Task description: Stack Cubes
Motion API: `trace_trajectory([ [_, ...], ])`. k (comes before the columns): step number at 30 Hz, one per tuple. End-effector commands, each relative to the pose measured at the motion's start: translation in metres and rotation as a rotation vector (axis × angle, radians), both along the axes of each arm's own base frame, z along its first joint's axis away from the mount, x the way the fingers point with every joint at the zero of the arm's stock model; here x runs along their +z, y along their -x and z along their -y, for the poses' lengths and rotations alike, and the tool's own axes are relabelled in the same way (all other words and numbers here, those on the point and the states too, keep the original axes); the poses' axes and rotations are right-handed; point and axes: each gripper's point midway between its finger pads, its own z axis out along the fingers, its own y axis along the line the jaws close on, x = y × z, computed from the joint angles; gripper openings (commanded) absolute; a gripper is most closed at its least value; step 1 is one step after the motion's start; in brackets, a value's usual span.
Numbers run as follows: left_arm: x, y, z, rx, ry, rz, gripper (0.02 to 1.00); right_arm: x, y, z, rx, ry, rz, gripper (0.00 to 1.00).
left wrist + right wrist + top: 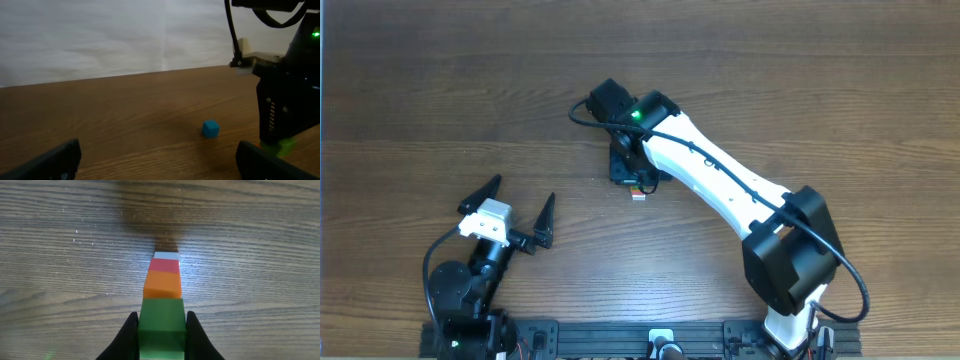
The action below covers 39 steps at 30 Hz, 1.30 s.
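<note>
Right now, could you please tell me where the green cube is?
In the right wrist view, the green cube sits between the right gripper's fingers, atop the orange cube, near the table's middle.

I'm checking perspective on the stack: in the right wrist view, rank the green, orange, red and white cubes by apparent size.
1. green cube
2. orange cube
3. red cube
4. white cube
Green is nearest the camera, so real sizes are unsure.

surface: brown wood-grain table (410, 90) | backdrop: plain white wall (100, 35) — one vertical seam | light: soft glare on grain
</note>
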Motion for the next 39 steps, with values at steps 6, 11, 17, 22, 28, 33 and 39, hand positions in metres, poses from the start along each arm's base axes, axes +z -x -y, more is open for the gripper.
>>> trace_trajectory([
  [6, -0.001, 0.001, 0.002, -0.012, -0.004, 0.001, 1.000, -0.001, -0.005, -0.003, -0.014, -0.010, 0.007, 0.012],
  [11, -0.001, 0.001, 0.002, -0.012, -0.004, 0.001, 0.998, -0.001, -0.007, -0.004, -0.014, -0.016, 0.013, 0.012],
  [17, -0.001, 0.001, 0.002, -0.012, -0.004, 0.001, 0.998, -0.001, -0.007, -0.004, -0.014, -0.015, 0.014, 0.009],
  [22, -0.001, 0.001, 0.002, -0.012, -0.004, 0.001, 1.000, -0.001, -0.007, -0.004, -0.014, -0.015, 0.014, 0.012],
  [28, -0.001, 0.001, 0.002, -0.012, -0.004, 0.001, 1.000, -0.007, -0.007, -0.004, -0.015, -0.005, 0.001, 0.016],
  [33, -0.001, 0.001, 0.002, -0.012, -0.004, 0.001, 1.000, -0.011, -0.007, -0.004, -0.016, 0.000, -0.004, 0.042],
  [39, -0.001, 0.001, 0.002, -0.012, -0.004, 0.001, 0.998, -0.011, -0.008, -0.003, -0.018, 0.000, -0.005, 0.191],
])
